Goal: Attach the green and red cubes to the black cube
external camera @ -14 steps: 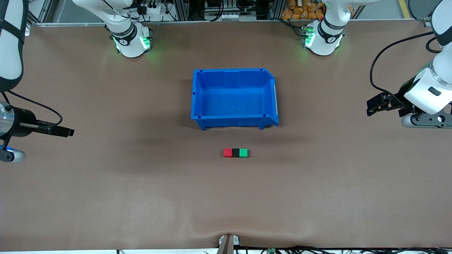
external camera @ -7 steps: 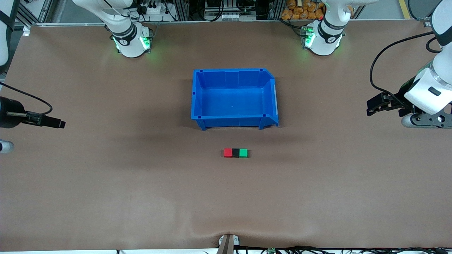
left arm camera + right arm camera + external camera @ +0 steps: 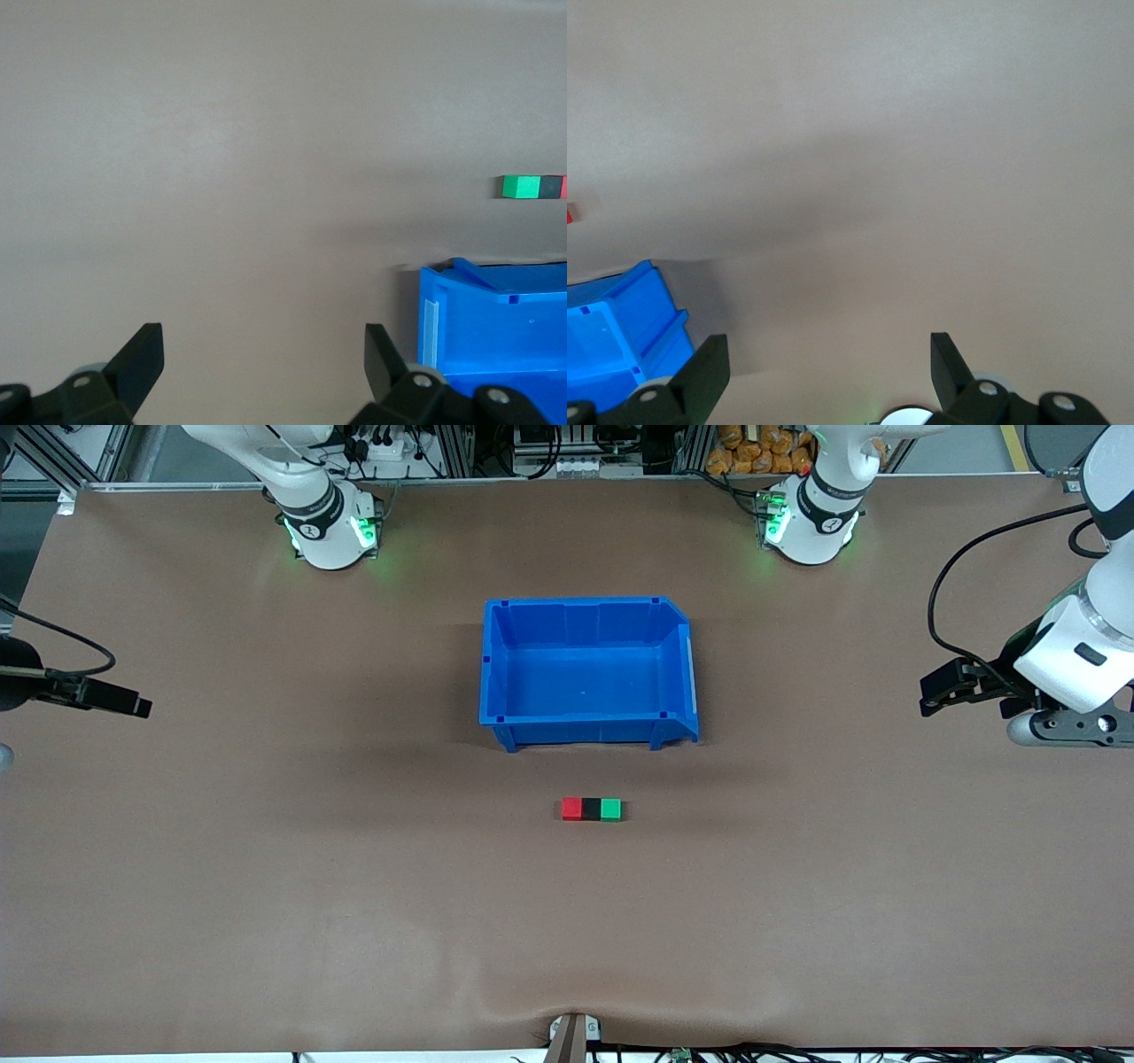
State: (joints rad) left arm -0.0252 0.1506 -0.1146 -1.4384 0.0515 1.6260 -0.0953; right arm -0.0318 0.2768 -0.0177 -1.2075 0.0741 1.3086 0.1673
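Note:
The red cube (image 3: 571, 809), the black cube (image 3: 591, 809) and the green cube (image 3: 610, 809) lie on the table in one touching row, black in the middle. The row is nearer to the front camera than the blue bin (image 3: 585, 731). My left gripper (image 3: 930, 693) hangs open and empty over the left arm's end of the table. Its wrist view shows the gripper (image 3: 263, 350), the green cube (image 3: 524, 187) and the black cube (image 3: 550, 187). My right gripper (image 3: 142, 708) is open and empty over the right arm's end; between its fingers (image 3: 830, 354) lies only bare table.
The blue bin (image 3: 496, 328) is empty and stands at mid-table between the cubes and the arm bases; a corner of the bin (image 3: 616, 341) shows in the right wrist view. A brown mat (image 3: 354, 921) covers the table.
My right gripper has drawn back toward the right arm's end of the table and toward the robots' side. The left arm and the cubes have not moved.

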